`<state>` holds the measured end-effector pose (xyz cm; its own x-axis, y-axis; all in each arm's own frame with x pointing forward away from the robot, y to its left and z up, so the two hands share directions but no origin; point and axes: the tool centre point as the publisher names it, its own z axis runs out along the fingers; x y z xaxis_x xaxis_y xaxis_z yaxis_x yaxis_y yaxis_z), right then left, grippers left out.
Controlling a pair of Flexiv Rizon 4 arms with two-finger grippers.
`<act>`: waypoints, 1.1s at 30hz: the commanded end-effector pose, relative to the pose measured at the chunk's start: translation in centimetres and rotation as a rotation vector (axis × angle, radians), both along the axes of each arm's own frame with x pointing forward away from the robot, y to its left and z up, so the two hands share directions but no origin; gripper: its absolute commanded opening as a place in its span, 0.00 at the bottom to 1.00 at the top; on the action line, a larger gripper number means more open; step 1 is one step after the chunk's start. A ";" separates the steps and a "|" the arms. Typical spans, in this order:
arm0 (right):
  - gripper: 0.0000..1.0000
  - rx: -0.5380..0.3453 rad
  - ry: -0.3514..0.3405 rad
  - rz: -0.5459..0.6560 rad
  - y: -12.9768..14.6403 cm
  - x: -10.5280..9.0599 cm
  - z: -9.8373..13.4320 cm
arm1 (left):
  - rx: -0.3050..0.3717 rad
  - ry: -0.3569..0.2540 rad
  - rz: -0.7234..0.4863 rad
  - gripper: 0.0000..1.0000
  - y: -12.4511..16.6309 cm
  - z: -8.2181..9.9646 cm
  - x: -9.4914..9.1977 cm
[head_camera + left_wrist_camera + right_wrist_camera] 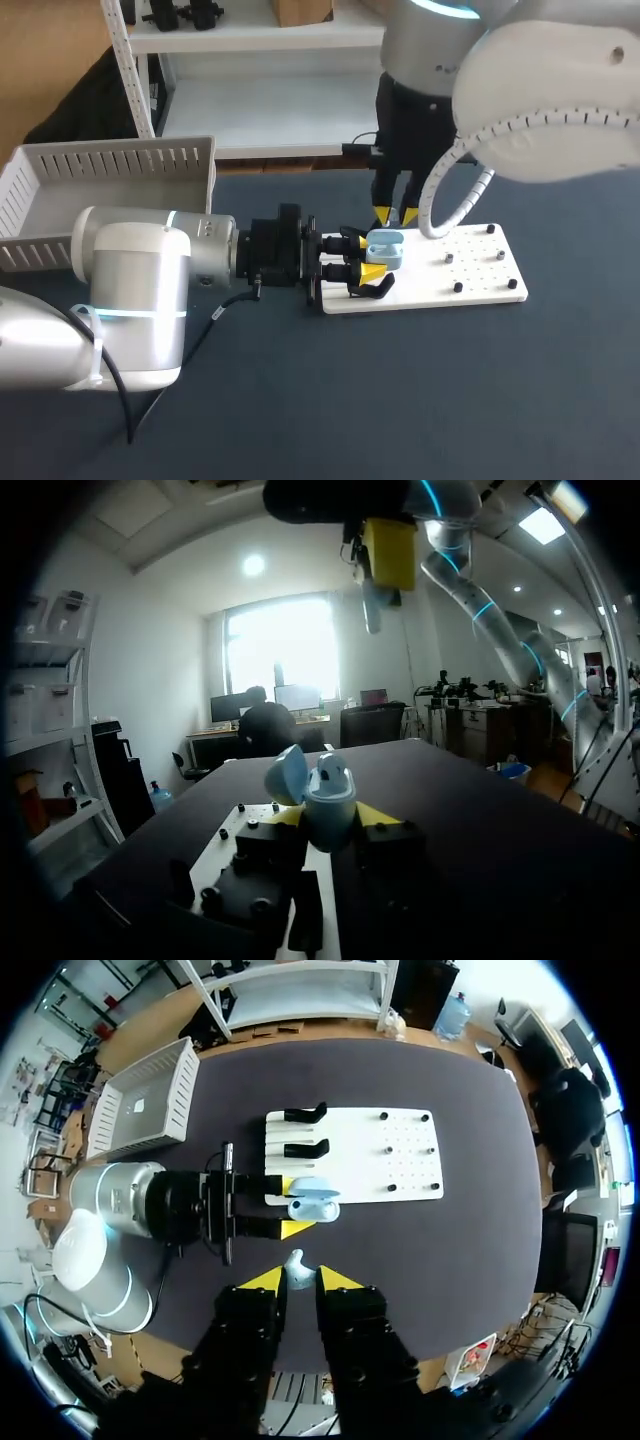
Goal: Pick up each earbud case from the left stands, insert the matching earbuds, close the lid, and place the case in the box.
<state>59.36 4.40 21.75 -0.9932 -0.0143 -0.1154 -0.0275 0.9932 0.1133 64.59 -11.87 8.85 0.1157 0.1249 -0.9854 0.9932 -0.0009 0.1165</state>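
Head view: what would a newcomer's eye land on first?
The pale blue earbud case, lid open, is gripped in the left hand over the white board. Above it the right hand points down, pinching a white earbud between its yellow tips.

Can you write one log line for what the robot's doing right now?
left gripper: shut on earbud case, lid open | right gripper: shut on earbud, above case | case at white board

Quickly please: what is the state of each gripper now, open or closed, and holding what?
Left gripper: closed on the earbud case, whose lid is open.
Right gripper: closed on an earbud.
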 end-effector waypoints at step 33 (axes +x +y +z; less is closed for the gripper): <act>0.00 -0.040 -0.016 0.158 2.5 2.5 -4.1 | -0.004 -0.003 0.003 0.00 0.0 -0.1 0.0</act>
<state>61.40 6.42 17.68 -0.9759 -0.1692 -0.1377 -0.1812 0.9802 0.0798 64.59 -11.87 8.85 0.1158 0.1249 -0.9854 0.9932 -0.0009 0.1166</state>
